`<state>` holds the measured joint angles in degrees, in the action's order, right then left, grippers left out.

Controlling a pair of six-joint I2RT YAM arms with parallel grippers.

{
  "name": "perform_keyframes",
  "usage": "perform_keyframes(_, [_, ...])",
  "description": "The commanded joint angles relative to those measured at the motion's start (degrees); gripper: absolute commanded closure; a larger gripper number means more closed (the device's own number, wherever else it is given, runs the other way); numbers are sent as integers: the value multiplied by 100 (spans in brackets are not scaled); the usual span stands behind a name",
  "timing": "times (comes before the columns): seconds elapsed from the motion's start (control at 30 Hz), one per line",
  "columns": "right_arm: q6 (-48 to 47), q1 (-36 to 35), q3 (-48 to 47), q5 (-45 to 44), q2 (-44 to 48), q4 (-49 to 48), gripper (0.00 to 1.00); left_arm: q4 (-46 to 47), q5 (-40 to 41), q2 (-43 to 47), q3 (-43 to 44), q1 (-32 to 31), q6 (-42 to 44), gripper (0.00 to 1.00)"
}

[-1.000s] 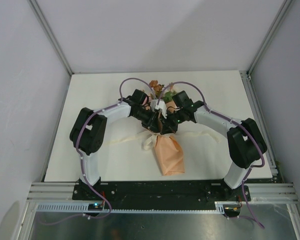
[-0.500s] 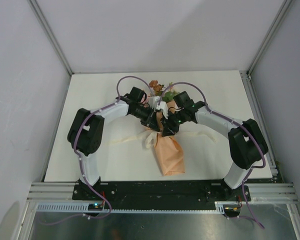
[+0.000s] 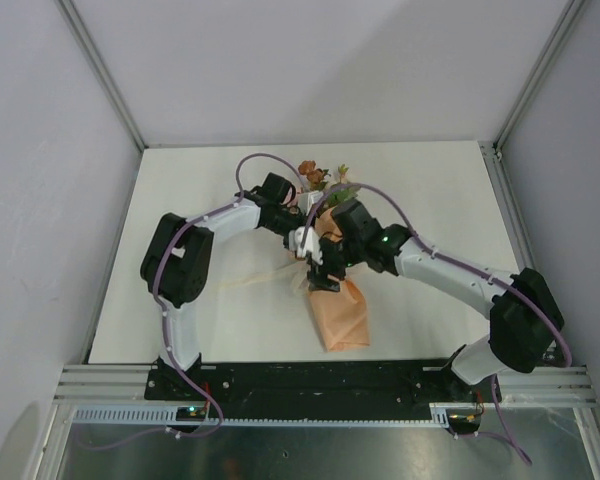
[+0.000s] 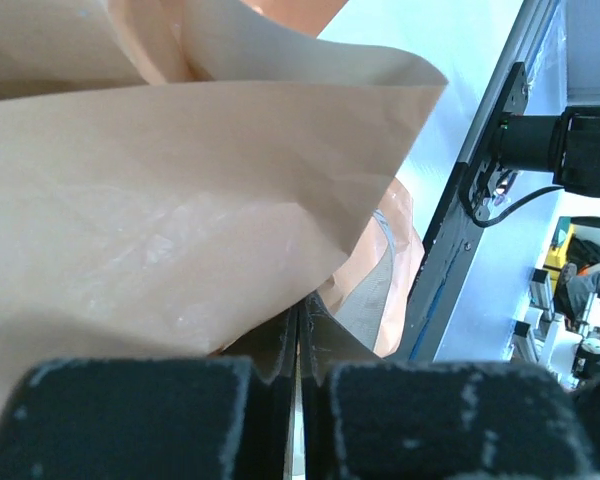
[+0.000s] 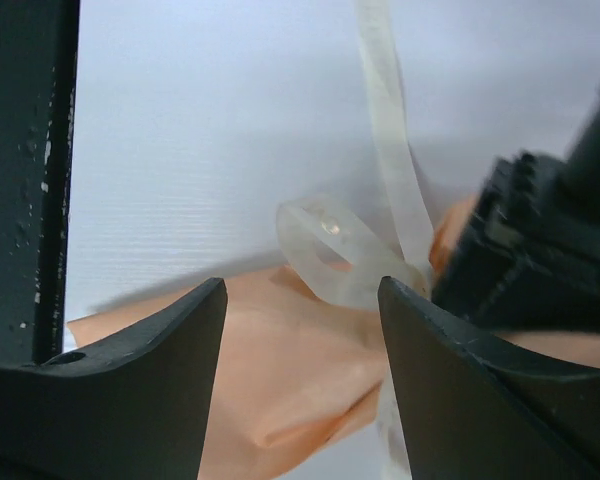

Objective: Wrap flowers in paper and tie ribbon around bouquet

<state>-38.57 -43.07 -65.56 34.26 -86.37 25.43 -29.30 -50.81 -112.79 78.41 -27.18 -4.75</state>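
My right gripper (image 5: 298,300) has sprung open and swung nearer over the peach-orange paper cone bouquet (image 3: 342,318); my left gripper (image 4: 298,335) has pinched shut.

No readable text or labels.

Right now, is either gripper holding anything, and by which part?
The right gripper is open, holding nothing; the ribbon loop lies beyond it. The left gripper is shut against the paper; what it pinches, if anything, cannot be told.

The white table (image 3: 180,200) carries the bouquet (image 3: 340,315) at its middle, narrow end near, flowers (image 3: 313,172) far. The ribbon (image 3: 245,283) trails left across the surface.
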Motion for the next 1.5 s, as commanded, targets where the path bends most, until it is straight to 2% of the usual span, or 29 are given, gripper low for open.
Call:
perform_keyframes(0.0, [-933,-481,249,-497,20,-701,30,26,-102,-108,257,37,-266,100])
perform_keyframes(0.17, [-1888,-826,340,-724,-345,-1133,22,23,1,-204,314,35,-415,100])
perform_keyframes(0.37, [-2882,-981,337,-765,-724,-1297,16,13,204,-257,316,44,-466,100])
perform_keyframes(0.8, [-4761,-823,-72,-472,-1376,15,18,-267,366,-269,237,2,-65,100])
perform_keyframes(1.07, [-5030,-978,-359,-1050,-1908,99,18,-378,147,-355,279,2,-26,100])
perform_keyframes(1.3, [-5104,-1092,-786,-1507,-2399,507,30,-457,37,-372,336,5,43,100])
perform_keyframes(1.47, [-5025,-1129,-1228,-1726,-2834,965,45,-569,94,-402,379,10,186,100])
